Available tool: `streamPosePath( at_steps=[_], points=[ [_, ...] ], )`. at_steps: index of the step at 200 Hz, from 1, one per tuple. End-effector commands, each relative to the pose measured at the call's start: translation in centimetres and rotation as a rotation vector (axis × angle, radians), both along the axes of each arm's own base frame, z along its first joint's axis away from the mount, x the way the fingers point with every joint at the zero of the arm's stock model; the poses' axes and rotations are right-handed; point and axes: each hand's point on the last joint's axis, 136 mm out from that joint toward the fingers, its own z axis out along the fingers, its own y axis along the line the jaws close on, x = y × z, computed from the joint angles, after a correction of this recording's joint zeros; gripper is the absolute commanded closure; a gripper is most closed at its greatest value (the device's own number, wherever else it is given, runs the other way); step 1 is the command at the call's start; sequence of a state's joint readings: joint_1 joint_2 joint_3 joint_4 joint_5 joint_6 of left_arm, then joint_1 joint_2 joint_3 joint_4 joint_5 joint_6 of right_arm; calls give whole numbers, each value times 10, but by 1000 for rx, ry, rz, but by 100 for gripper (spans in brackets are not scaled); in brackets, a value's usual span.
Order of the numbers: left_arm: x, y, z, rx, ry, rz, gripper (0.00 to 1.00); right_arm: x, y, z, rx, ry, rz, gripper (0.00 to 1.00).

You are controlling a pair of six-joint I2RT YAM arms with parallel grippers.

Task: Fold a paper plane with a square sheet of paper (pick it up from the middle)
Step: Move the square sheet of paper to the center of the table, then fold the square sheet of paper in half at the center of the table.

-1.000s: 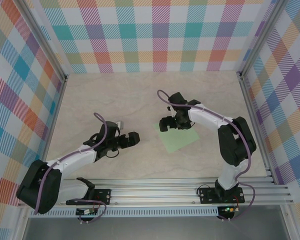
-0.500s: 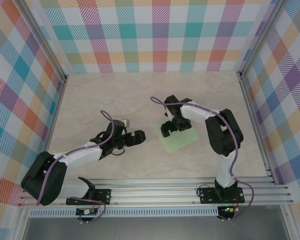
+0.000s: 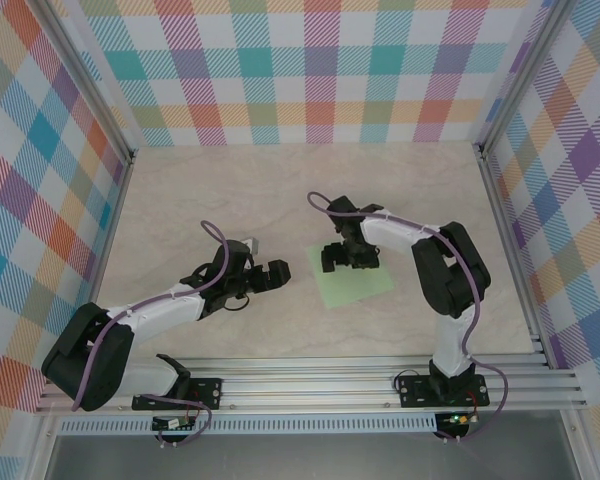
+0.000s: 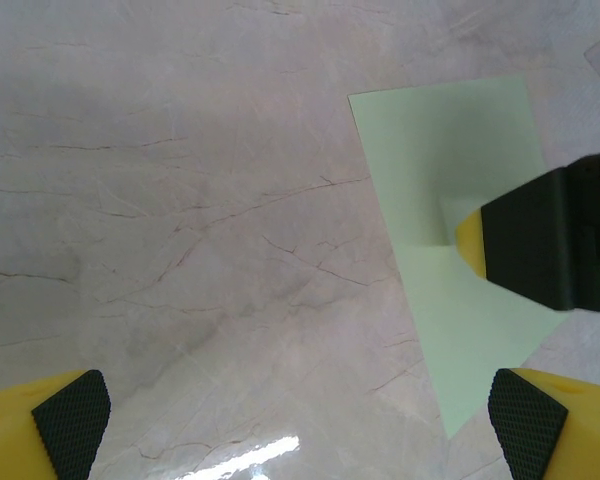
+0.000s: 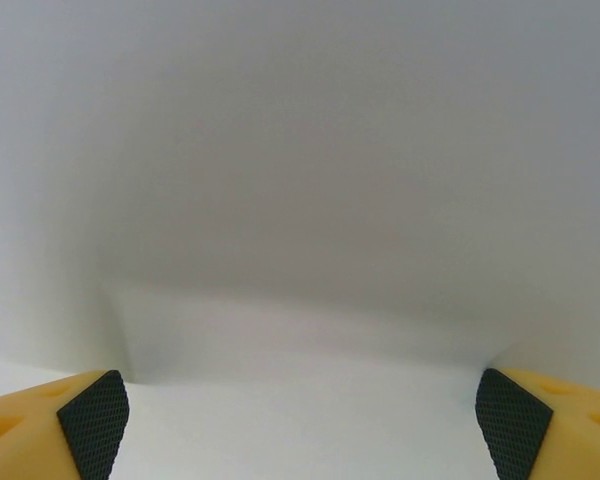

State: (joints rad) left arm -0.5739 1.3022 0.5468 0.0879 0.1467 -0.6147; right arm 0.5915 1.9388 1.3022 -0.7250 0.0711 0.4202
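The square sheet of paper [image 3: 358, 284], pale mint green, lies flat on the marble tabletop just right of centre. My right gripper [image 3: 345, 258] is down on its far-left part, open with jaws spread wide. In the right wrist view the paper [image 5: 300, 200] lies very close under the right gripper [image 5: 300, 415], with a soft shadow band across it. My left gripper [image 3: 277, 273] hovers open just left of the sheet, with bare table between its fingers. From the left wrist view, the paper [image 4: 440, 170] is at the right and a black and yellow right fingertip [image 4: 535, 240] rests on it.
Checked walls enclose the marble tabletop [image 3: 230, 190] on three sides. An aluminium rail [image 3: 310, 385] runs along the near edge by the arm bases. Bare tabletop [image 4: 180, 200] spreads left of the sheet.
The right gripper has turned and come down onto the far-left part of the sheet. The left gripper slid right toward the paper's edge, then stayed still. The sheet has shifted slightly.
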Motion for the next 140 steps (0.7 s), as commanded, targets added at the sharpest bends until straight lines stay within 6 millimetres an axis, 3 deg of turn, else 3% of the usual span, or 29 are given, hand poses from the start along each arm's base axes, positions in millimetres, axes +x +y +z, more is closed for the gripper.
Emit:
streamPosePath(
  at_steps=[1, 39, 105, 140],
  points=[
    [4, -8, 14, -15, -35, -6, 0, -33, 8, 3, 11, 106, -39, 7],
    [3, -6, 15, -18, -40, -6, 0, -16, 0, 29, -57, 14, 55, 3],
    [3, -4, 16, -17, -49, 5, 0, -11, 11, 6, -69, 92, 70, 0],
    [2, -4, 15, -11, -48, 1, 0, -6, 6, -8, -127, 109, 53, 0]
  ],
)
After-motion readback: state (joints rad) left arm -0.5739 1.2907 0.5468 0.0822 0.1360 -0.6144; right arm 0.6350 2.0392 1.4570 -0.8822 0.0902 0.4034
